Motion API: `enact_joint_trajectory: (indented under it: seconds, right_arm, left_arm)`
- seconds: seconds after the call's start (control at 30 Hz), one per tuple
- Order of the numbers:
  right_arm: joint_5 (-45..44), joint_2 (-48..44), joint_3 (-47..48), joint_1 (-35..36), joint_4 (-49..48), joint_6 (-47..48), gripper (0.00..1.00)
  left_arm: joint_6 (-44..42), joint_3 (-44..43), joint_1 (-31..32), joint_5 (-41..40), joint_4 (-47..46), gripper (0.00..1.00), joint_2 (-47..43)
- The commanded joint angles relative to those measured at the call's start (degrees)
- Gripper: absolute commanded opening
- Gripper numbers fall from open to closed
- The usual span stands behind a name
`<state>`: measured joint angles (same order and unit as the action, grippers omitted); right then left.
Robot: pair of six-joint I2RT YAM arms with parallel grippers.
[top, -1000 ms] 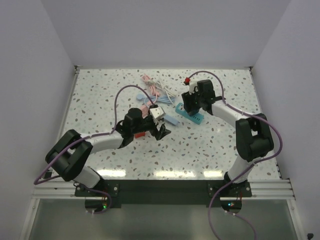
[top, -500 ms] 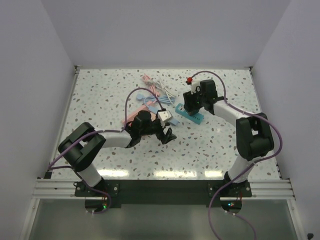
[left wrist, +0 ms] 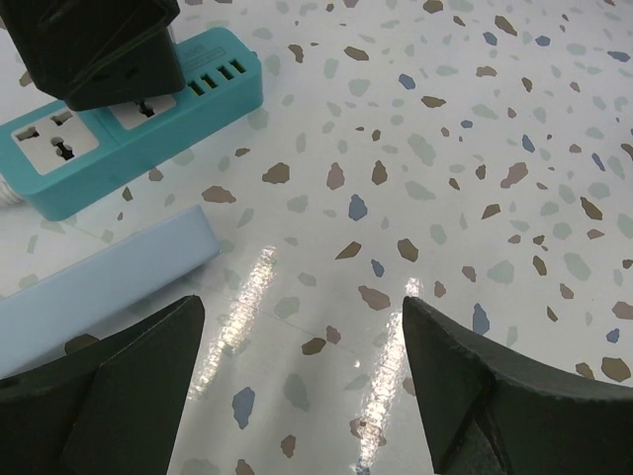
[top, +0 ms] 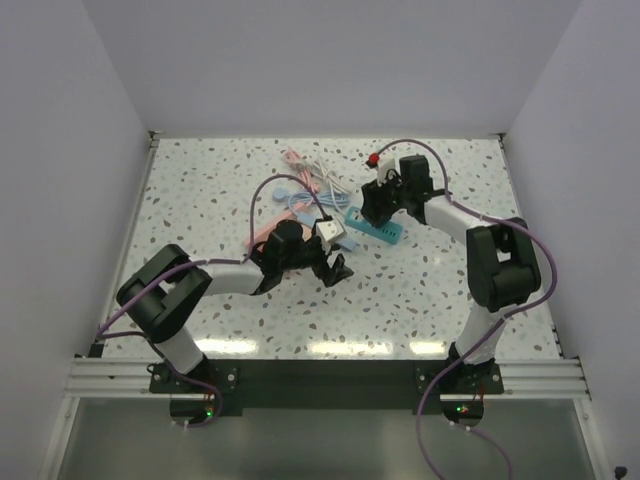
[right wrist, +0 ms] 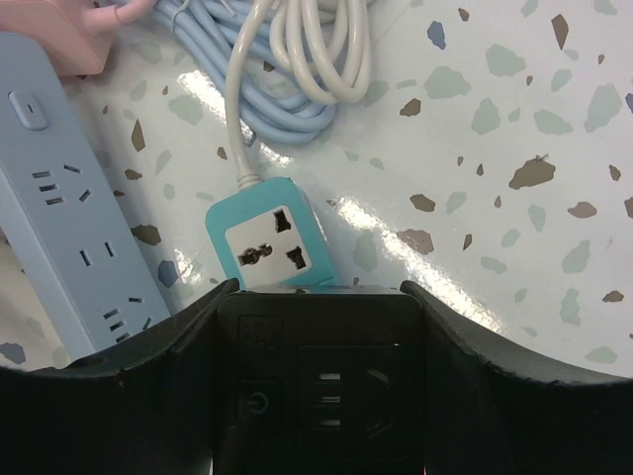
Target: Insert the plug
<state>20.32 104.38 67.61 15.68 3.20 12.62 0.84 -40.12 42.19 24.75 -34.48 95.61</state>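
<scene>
Blue strip [right wrist: 69, 228] beside teal strip [right wrist: 272, 242], seemingly apart

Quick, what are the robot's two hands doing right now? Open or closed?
Left gripper: open, holding nothing.
Right gripper: shut on the black plug.

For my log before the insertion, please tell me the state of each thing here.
left tool: open, empty.
right tool: shut on black plug.
black plug: held over teal power strip; seating unclear.
teal power strip: flat, end socket free.
light blue power strip: flat, visible sockets free.
</scene>
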Motion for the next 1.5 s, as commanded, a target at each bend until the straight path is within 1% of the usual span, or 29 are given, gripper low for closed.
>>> enact_joint_trajectory:
  seconds: [0.0, 0.13, 0.2, 0.27, 0.37, 0.4, 0.5, 0.63, 0.87, 0.93, 1.23, 1.47]
  right_arm:
    - [4.29, 1.62, 2.16, 0.23, -0.40, 0.65, 0.00]
    - [6.92, 0.92, 2.18, 0.22, 0.84, -1.98, 0.00]
    - [7.10, -2.06, 1.30, 0.14, 1.10, -3.57, 0.00]
    - [6.67, -6.01, 0.59, 0.23, 1.81, -4.71, 0.00]
    - [3.95, -11.37, -1.25, 0.23, 2.25, -6.64, 0.00]
    - [3.42, -12.26, -1.61, 0.23, 2.77, -7.08, 0.00]
    - [-1.75, -14.38, -2.83, 0.23, 2.34, -9.01, 0.00]
    - [-9.57, -10.52, -0.30, -0.48, 3.92, -10.42, 0.00]
    - [-16.96, -3.23, 3.04, -0.57, 2.16, -12.18, 0.00]
    - [-18.11, -2.17, 3.49, -0.57, 2.25, -13.84, 0.00]
    - [-20.14, -1.99, 1.99, -0.65, -1.09, -15.17, 0.00]
    - [-21.81, 0.91, 3.84, -0.57, 1.10, -15.17, 0.00]
  left_arm:
    - [-0.58, -3.12, 0.08, -0.50, -0.59, 0.86, 0.62]
    - [0.56, -3.65, 0.08, -0.14, -2.25, 0.85, 1.77]
    - [0.91, -2.95, 0.08, -2.07, -3.22, 0.86, 1.42]
    - [1.27, -2.86, 0.08, -5.67, -2.26, 0.85, 1.16]
    - [3.01, -2.07, 0.08, -9.98, -1.99, 0.85, 0.19]
    - [3.63, -0.94, 0.08, -10.77, -2.60, 0.85, -0.07]
    - [6.80, 1.61, 0.08, -12.80, -6.11, 0.85, -1.13]
    - [8.91, 3.47, 0.87, -12.63, -8.24, 0.85, -1.40]
    - [9.18, 2.50, 1.93, -12.54, -6.57, 0.84, 0.89]
    - [9.00, 1.89, 1.93, -12.54, -5.87, 0.84, 1.50]
    - [8.74, 0.57, 1.84, -12.18, -5.25, 0.84, 3.88]
    - [8.47, 0.22, 1.22, -12.62, -5.16, 0.84, 4.49]
